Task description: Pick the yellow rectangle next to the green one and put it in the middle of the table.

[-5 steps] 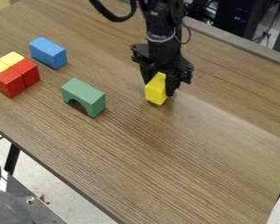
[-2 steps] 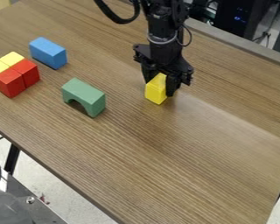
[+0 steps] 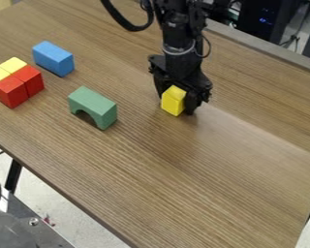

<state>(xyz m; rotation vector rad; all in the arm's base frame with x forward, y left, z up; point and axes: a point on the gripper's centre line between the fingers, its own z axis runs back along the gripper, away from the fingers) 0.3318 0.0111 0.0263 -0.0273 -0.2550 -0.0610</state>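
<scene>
The black gripper (image 3: 176, 99) hangs down over the table, right of the green block, with its fingers shut on a yellow block (image 3: 173, 100). One finger is at the block's upper left, the other against its right side. The block is low over the wooden surface; whether its underside touches the table, I cannot tell. To the left, the green arch-shaped block (image 3: 93, 107) stands apart from the yellow one, its cut-out facing down.
At the far left, two red blocks (image 3: 20, 86) touch yellow pieces (image 3: 5, 73). A blue block (image 3: 53, 58) lies just beyond them. The wooden table (image 3: 183, 179) has its near edge running diagonally from the left side to the bottom.
The gripper has come slightly lower around the yellow block. Less of the block's upper part shows, and its tilt looks different, while its lower end is at nearly the same spot. The other blocks have not moved.
</scene>
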